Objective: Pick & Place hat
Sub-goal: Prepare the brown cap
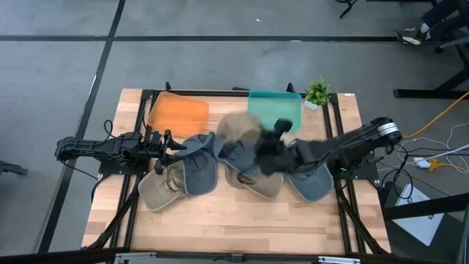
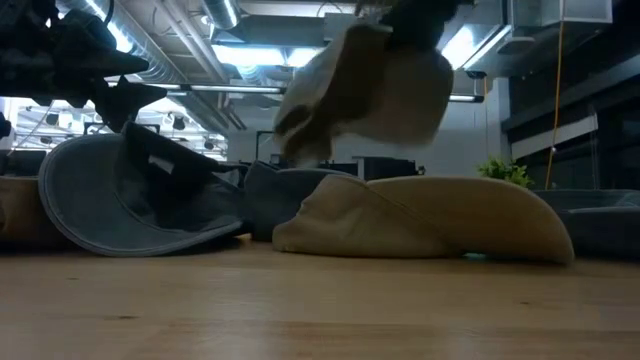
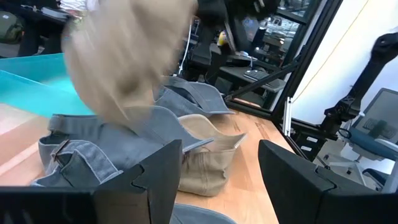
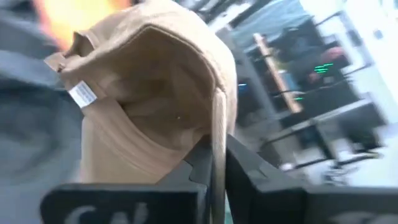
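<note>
Tan hat point(image 4: 149, 99) pinched between right gripper point(image 4: 217, 168) fingers, airborne.

The lifted tan hat point(image 2: 365, 90) is smeared by motion in the low view, and its top is just below the picture's upper edge, and the right gripper holding it is a dark shape there. In the high view the right gripper point(image 1: 270, 150) is a dark blur against the tan hat. The teal bin point(image 1: 276, 108) is partly covered by both. In the left wrist view the same hat is a streak.
</note>
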Motion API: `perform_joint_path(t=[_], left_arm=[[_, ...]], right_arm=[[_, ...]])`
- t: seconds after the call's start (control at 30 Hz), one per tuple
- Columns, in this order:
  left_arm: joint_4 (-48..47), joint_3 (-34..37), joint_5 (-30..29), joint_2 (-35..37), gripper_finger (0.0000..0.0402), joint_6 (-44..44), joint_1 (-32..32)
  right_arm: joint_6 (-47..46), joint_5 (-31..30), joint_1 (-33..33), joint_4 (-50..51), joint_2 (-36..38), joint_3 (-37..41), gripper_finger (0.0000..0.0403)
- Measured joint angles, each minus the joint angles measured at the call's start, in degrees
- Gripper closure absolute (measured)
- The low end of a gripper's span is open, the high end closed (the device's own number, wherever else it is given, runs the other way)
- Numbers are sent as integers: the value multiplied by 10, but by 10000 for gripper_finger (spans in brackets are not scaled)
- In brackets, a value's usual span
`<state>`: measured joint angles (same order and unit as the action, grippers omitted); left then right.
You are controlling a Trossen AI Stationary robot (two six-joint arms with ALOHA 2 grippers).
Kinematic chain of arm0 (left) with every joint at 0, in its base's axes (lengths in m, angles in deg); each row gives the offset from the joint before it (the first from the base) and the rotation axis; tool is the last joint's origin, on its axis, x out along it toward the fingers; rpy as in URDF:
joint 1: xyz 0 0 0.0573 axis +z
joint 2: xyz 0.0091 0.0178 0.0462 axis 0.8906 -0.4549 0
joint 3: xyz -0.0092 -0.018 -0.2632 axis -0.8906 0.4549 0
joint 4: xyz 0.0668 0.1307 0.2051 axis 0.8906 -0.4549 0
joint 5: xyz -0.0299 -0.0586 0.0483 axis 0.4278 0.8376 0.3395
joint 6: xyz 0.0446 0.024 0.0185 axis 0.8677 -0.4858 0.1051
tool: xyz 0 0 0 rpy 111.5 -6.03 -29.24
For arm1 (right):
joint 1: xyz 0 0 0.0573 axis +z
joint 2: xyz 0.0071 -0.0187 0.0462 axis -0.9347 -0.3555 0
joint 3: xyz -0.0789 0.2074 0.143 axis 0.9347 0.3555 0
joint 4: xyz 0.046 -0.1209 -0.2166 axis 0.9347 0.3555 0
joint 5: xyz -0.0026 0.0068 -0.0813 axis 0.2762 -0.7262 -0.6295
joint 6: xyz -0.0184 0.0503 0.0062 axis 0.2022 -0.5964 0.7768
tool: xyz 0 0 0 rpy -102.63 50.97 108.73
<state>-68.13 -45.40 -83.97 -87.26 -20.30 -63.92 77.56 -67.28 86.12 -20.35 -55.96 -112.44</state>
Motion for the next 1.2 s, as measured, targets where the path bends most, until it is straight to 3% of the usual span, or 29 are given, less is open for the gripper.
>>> perform_joint_path(t=[0.27, 0.43, 0.57, 0.63, 0.73, 0.87, 1.03, 1.2], left_arm=[[0, 0, 0, 0, 194, 0, 0], [0, 0, 0, 0, 194, 0, 0], [0, 0, 0, 0, 194, 0, 0], [0, 0, 0, 0, 194, 0, 0], [0, 0, 0, 0, 194, 0, 0], [0, 0, 0, 0, 194, 0, 0], [0, 0, 0, 0, 194, 0, 0], [0, 0, 0, 0, 194, 0, 0]], right_arm=[[-166, 172, 70, -82, -124, 5, 375], [-263, 271, 83, -132, -173, -2, 305], [-284, 328, 83, -112, -182, -27, 239], [-286, 335, 77, -75, -180, -47, 226], [-283, 330, 70, 5, -180, -76, 261], [-281, 330, 61, 57, -178, -104, 375], [-254, 318, 57, 96, -175, -116, 382], [-204, 216, 58, 185, -152, -157, 387]])
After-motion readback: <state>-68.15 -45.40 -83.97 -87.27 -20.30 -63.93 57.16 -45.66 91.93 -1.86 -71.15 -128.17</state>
